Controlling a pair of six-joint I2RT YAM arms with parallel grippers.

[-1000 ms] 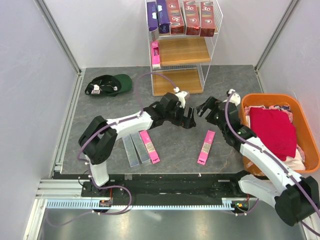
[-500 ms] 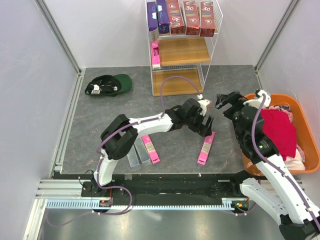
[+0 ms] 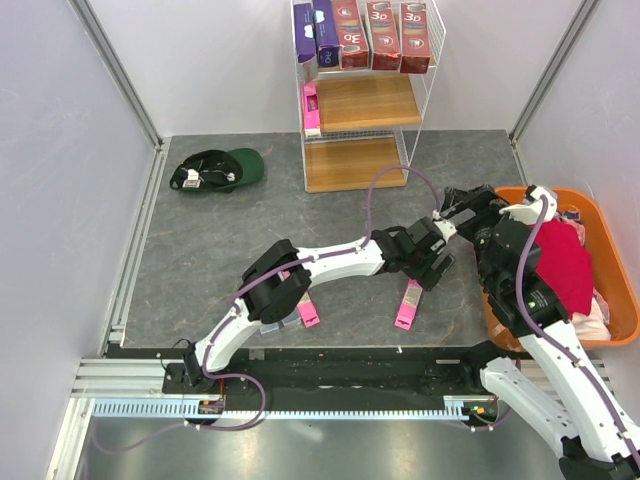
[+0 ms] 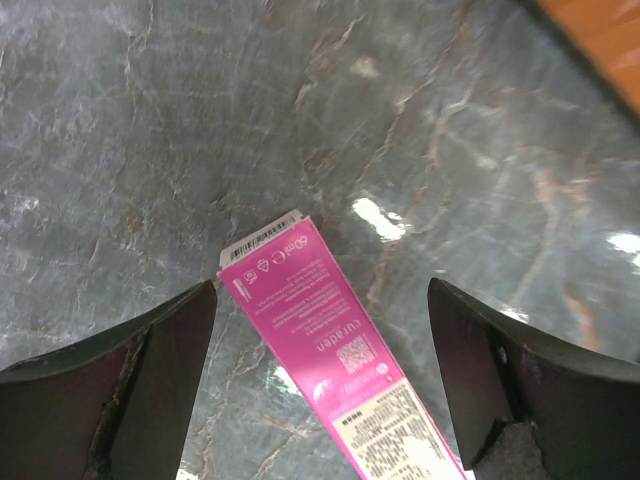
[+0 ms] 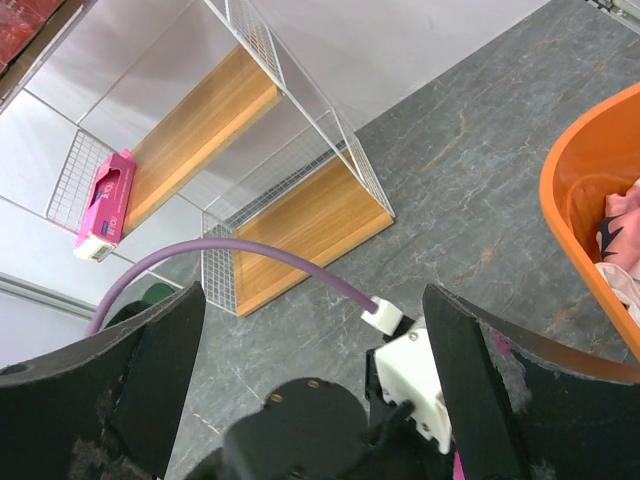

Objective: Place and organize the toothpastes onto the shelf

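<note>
Shelf [image 3: 365, 100], 12 o'clock: two purple cartons [image 3: 316, 35], three dark red cartons [image 3: 385, 35], one pink carton [image 3: 311, 108]. Table [image 3: 220, 230]: two loose pink cartons [image 3: 410, 303]. Left gripper [image 4: 320, 290] spread astride one, its barcode [image 4: 262, 236] only in left wrist view; right gripper [image 5: 312, 300] spread, empty.

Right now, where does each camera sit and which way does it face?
Top external: high behind, looking down on left arm, right arm, shelf, orange basket.
Left wrist: faces down at a pink carton between the open left pincer.
Right wrist: faces the shelf over the left arm; right pincer open.
Shared: carton, top and left wrist; shelf, top and right wrist.
</note>
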